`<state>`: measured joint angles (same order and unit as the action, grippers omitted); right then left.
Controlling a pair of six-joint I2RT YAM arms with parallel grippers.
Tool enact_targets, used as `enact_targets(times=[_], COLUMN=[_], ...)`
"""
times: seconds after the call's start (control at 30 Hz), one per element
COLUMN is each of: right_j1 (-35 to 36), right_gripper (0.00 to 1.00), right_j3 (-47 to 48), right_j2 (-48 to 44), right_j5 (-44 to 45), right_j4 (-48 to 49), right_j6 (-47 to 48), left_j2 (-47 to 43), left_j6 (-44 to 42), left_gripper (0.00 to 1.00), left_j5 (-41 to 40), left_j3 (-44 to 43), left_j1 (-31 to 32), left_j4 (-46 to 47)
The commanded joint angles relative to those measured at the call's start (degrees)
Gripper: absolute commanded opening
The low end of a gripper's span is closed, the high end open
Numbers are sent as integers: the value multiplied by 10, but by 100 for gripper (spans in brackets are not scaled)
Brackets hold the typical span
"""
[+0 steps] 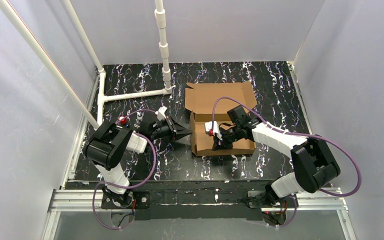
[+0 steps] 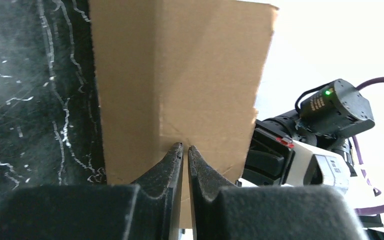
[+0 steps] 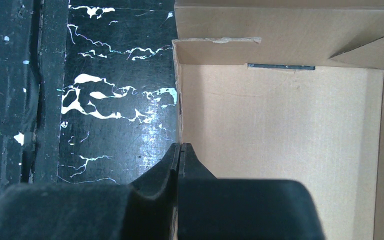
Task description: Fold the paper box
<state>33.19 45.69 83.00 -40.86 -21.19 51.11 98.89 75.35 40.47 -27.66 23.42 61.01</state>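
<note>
A black tabletop (image 1: pixel 130 80) with white marbled veining is noted. A white PVC pipe frame (image 1: pixel 164 50) rises from its far left part. Plain pale walls (image 1: pixel 25 115) enclose three sides. An aluminium rail (image 1: pixel 75 200) runs along the near edge.

Your top view is bright and evenly lit. The glossy desk (image 3: pixel 105 100) shows sheen in the right wrist view; your left wrist view blows out white at right, with the left gripper (image 2: pixel 185 148) soft.

Plain brown paper box (image 1: pixel 200 97); black table (image 1: pixel 270 85) veined white.
</note>
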Motion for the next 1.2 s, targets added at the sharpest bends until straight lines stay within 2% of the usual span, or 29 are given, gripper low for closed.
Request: enact_targets(times=[0.0, 0.3, 0.43, 0.7, 0.83, 0.97, 1.17], right_j1=[5, 5, 5, 5, 6, 9, 9], right_gripper=[1, 1, 1, 1, 1, 1, 1], right_j3=[-12, -11, -11, -11, -11, -12, -11], right_j2=[33, 38, 38, 41, 41, 42, 41], right_j5=[68, 72, 73, 76, 80, 81, 83], right_j4=[-22, -19, -18, -13, -9, -7, -8], right_j6=[10, 7, 7, 3, -1, -2, -2], left_j2=[3, -7, -6, -11, -20, -34, -48], left_j6=[-30, -72, -80, -105, -121, -143, -185], left_gripper=[10, 34, 41, 47, 60, 63, 62], left_j5=[14, 26, 31, 28, 8, -13, -63], left_j3=[4, -19, -30, -58, -69, -85, -134], left_j1=[-3, -2, -3, 4, 14, 27, 56], left_j4=[-17, -93, -115, -184, -230, -280, -406])
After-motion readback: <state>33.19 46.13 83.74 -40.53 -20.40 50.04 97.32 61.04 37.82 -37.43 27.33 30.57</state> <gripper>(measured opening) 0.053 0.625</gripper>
